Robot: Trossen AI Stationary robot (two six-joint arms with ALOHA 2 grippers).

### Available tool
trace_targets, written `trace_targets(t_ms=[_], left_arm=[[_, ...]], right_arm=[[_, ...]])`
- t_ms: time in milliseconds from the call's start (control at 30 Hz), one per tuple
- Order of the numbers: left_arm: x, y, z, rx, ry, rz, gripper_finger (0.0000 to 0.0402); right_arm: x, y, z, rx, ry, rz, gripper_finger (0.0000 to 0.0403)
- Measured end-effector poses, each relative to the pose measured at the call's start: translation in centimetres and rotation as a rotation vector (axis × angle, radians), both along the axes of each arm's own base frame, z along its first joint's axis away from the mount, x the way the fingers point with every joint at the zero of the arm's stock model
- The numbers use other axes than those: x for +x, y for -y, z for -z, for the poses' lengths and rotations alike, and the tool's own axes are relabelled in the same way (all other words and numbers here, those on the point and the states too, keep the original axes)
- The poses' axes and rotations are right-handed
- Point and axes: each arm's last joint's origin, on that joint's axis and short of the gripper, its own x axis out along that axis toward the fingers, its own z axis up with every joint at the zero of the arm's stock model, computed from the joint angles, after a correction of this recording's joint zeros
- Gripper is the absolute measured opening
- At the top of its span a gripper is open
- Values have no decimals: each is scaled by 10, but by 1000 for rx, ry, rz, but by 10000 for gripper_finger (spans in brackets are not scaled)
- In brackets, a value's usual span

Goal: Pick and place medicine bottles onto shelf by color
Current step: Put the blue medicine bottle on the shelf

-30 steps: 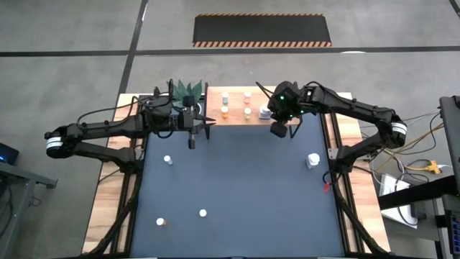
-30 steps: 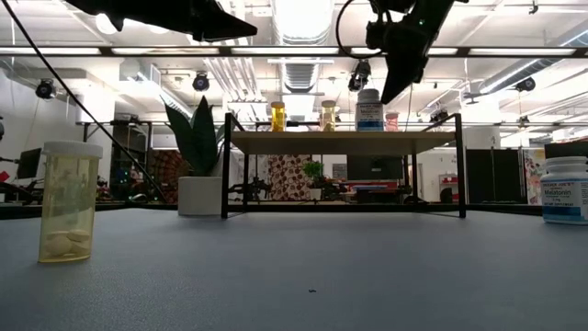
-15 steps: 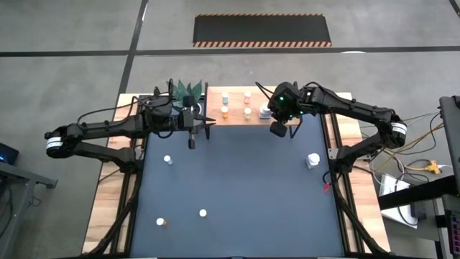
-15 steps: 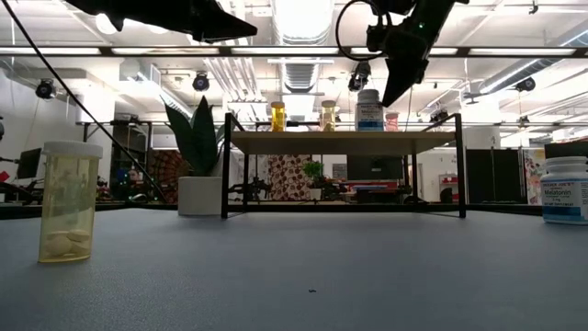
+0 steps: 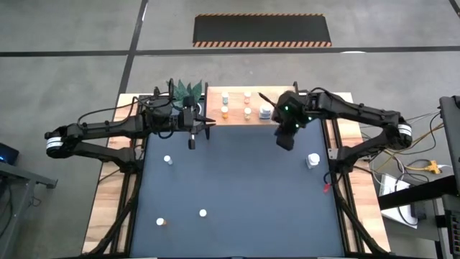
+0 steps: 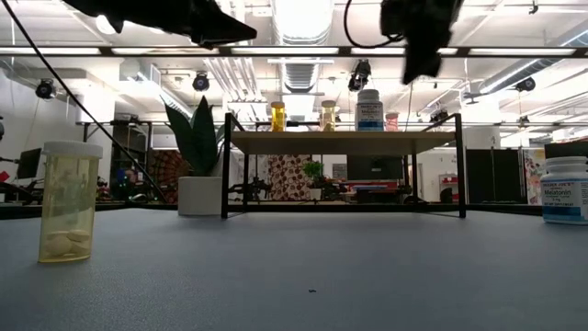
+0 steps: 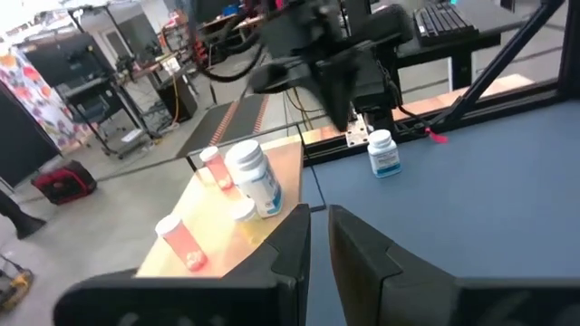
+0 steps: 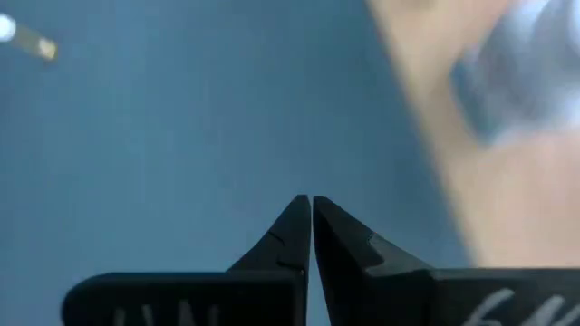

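The light-wood shelf [image 5: 244, 108] stands at the table's far edge. Several bottles stand on it by their bases: small orange and pink ones [image 5: 225, 111] and a larger white one [image 5: 266, 111], which also shows in the low view [image 6: 369, 110]. More bottles stand on the blue tabletop: a white one [image 5: 313, 160] at the right, an orange one [image 5: 167, 160] at the left and two small ones [image 5: 203, 213] near the front. My right gripper [image 5: 286, 140] hangs shut and empty just in front of the shelf's right end. My left gripper [image 5: 192, 142] is shut and empty by the shelf's left end.
A green plant in a white pot [image 6: 200, 195] stands at the far left beside the shelf. In the low view, the orange bottle [image 6: 67, 202] stands close by and the white bottle [image 6: 564, 190] stands at the right.
My right gripper has drawn back from the shelf's right end toward the table's near edge, still shut and empty. The white bottle stays standing on the shelf.
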Motion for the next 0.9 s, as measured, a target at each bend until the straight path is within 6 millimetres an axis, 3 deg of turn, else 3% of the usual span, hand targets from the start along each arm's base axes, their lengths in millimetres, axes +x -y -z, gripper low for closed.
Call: trace_targets(t_ms=[167, 400, 667, 900], left_arm=[[0, 1, 0, -68, 8, -5, 26], [1, 5, 0, -69, 8, 14, 26], [1, 7, 0, -70, 8, 20, 26], [8, 19, 3, -103, 12, 73, 26]], right_arm=[[-15, -29, 11, 189, -245, 144, 9], [-38, -49, 41, 249, -514, 427, 9], [-74, -58, 68, 167, -548, 620, 14], [-97, -64, 71, 108, -475, 690, 79]])
